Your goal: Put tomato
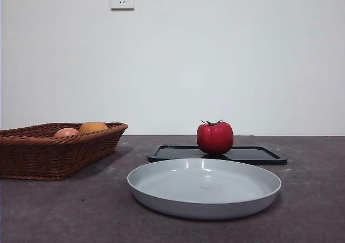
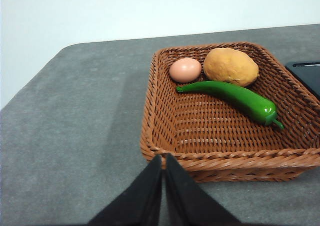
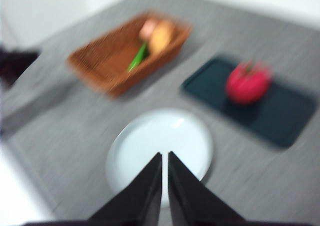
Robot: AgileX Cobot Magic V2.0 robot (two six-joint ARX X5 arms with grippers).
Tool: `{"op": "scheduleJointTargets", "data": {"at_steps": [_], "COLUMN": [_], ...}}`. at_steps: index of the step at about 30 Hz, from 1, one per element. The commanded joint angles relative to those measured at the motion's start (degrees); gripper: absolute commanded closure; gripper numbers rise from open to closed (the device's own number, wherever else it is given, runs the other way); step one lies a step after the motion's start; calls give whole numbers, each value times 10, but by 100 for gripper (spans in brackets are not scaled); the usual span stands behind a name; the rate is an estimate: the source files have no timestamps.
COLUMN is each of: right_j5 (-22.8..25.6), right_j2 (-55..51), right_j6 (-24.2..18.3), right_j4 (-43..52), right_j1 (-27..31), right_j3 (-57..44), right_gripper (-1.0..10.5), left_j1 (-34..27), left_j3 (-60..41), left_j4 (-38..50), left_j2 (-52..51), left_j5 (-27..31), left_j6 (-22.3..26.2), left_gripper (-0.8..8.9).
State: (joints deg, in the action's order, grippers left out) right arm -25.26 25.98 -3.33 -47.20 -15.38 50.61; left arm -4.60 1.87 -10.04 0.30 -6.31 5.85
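While the right arm moves high above the table and the left waits lower, the glossy red round tomato (image 1: 215, 138) sits on the flat black tray (image 1: 259, 155), behind the pale grey round plate (image 1: 204, 187). From the right gripper (image 3: 165, 158), jaws pressed together and empty, it lies near one o'clock. The left gripper (image 2: 163, 161), also closed and empty, faces the brown wicker basket (image 2: 165, 136) instead, so the right arm seems nearer.

Low level front camera; two downward wrist cameras, all sharing the wicker basket (image 1: 54, 151).
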Motion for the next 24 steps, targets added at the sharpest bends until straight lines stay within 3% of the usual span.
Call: {"op": "scheduleJointTargets", "data": {"at_steps": [1, 7, 15, 24], "right_j5": [3, 46, 177, 210], "right_j2": [-20, -102, -195, -237], "right_j6": [-9, 17, 94, 110], "right_j4": [59, 216, 380, 480], "right_j1": [38, 109, 123, 123], "right_j3": [-19, -149, -338, -459], "right_gripper": [941, 941, 941, 941], "left_j1": [-1, -1, -1, -1], "left_j3": [-12, -12, -12, -12], "left_j4": [-5, -5, -5, -5], "left_j2": [-1, -1, -1, -1], "left_j5": [0, 0, 0, 0], "left_j6": [-5, -5, -5, -5], "left_gripper": [802, 802, 802, 802]}}
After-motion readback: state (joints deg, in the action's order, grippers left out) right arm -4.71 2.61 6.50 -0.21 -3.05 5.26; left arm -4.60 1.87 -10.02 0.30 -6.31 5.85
